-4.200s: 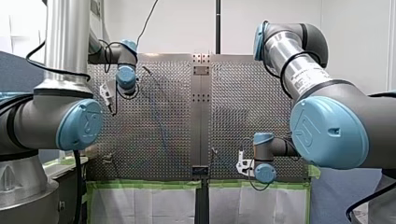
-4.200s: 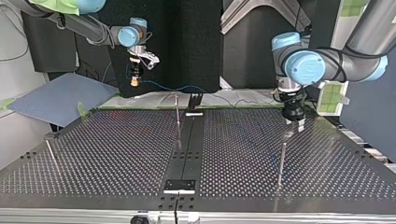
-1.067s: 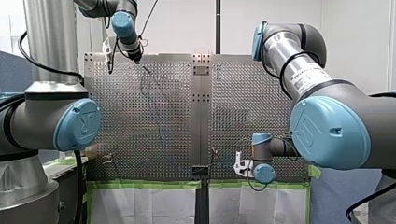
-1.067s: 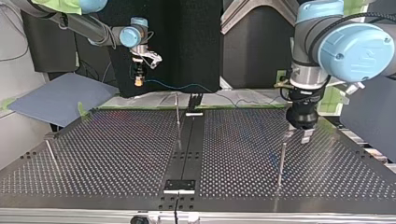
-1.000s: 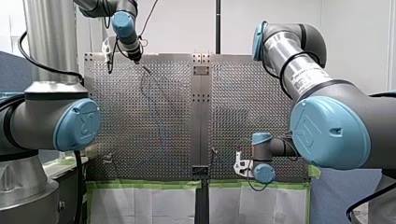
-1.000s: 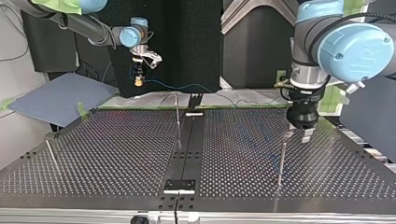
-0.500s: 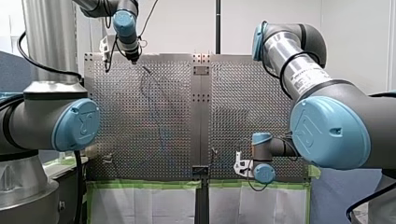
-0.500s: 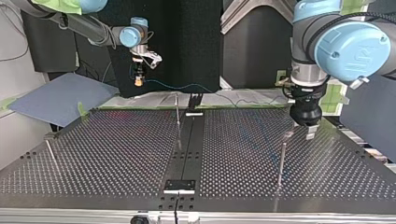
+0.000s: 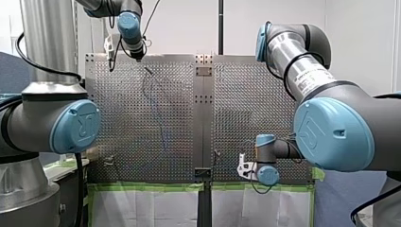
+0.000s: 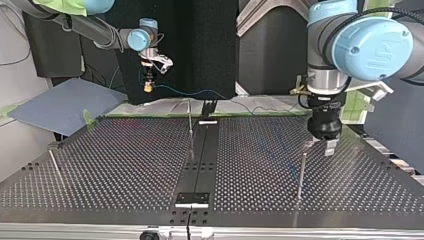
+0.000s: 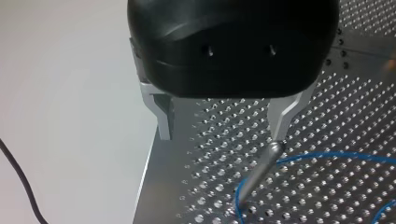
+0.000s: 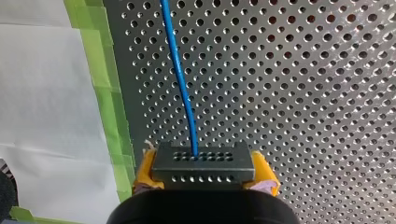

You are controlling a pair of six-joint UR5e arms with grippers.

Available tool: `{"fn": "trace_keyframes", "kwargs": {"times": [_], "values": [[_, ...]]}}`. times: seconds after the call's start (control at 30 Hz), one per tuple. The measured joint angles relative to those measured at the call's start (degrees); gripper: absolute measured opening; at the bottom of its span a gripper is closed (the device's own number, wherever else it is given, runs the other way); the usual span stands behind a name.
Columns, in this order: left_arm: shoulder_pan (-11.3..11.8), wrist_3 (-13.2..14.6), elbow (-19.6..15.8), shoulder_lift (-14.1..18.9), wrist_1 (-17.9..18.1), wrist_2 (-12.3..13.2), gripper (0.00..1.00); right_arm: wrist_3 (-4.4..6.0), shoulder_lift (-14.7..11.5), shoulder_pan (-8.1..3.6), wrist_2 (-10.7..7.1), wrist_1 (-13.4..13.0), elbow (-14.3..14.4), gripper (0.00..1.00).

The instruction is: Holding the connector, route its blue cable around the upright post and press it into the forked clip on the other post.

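In the right wrist view my right gripper [image 12: 204,171] is shut, its yellow pads [image 12: 144,170] clamping a dark grey connector [image 12: 203,159]. A blue cable [image 12: 180,79] runs out of it over the perforated plate. The top view shows that gripper [image 10: 146,88] hanging above the table's far edge at the view's left, the cable [image 10: 200,93] trailing toward the middle. My left gripper [image 11: 222,135] is open with bare metal fingers. A thin upright post [image 11: 260,169] stands just beneath one fingertip, and the cable [image 11: 322,155] loops round its base. In the top view this gripper [image 10: 319,146] hovers over the post [image 10: 301,172].
Two more thin posts rise from the perforated table [image 10: 125,165]: one at the middle [image 10: 190,121], one at the top view's left [image 10: 55,166]. A black strip [image 10: 200,155] divides the table. Green tape and white sheeting [image 12: 56,93] border the edge below my right gripper.
Over the last seconds my left arm has carried its open gripper along the table to the post, then turned slightly there. My right gripper with the connector has hardly moved.
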Motion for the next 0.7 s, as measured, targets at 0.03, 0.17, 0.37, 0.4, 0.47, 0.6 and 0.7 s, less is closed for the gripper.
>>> {"fn": "trace_keyframes", "kwargs": {"times": [0.03, 0.17, 0.37, 0.4, 0.47, 0.6, 0.7], "values": [[-0.15, 0.46, -0.09, -0.01, 0.48, -0.10, 1.00, 0.03, 0.00, 0.00, -0.01, 0.01, 0.00, 0.00], [-0.99, 2.66, -1.42, 0.16, 2.71, 0.37, 1.00, 0.20, 0.00, -0.02, -0.04, 0.24, 0.00, 0.00], [-2.05, 5.96, -4.56, 0.37, 6.00, 2.67, 1.00, 1.33, 0.01, -0.03, -0.63, 0.28, 0.00, 0.00], [-2.20, 6.41, -4.99, 0.39, 6.46, 2.92, 1.00, 1.52, 0.01, -0.03, -0.88, 0.23, 0.00, 0.00], [-2.52, 7.49, -6.08, 0.40, 7.50, 3.29, 1.00, 1.72, 0.01, -0.05, -1.17, 0.19, 0.00, 0.00], [-3.21, 9.37, -7.96, 0.70, 9.39, 3.44, 1.00, 2.31, 0.01, -0.16, -1.41, 0.05, 0.01, 0.00], [-3.88, 10.88, -9.42, 0.87, 10.89, 3.50, 1.00, 2.69, 0.01, -0.18, -1.44, -0.09, 0.01, 0.00]]}}
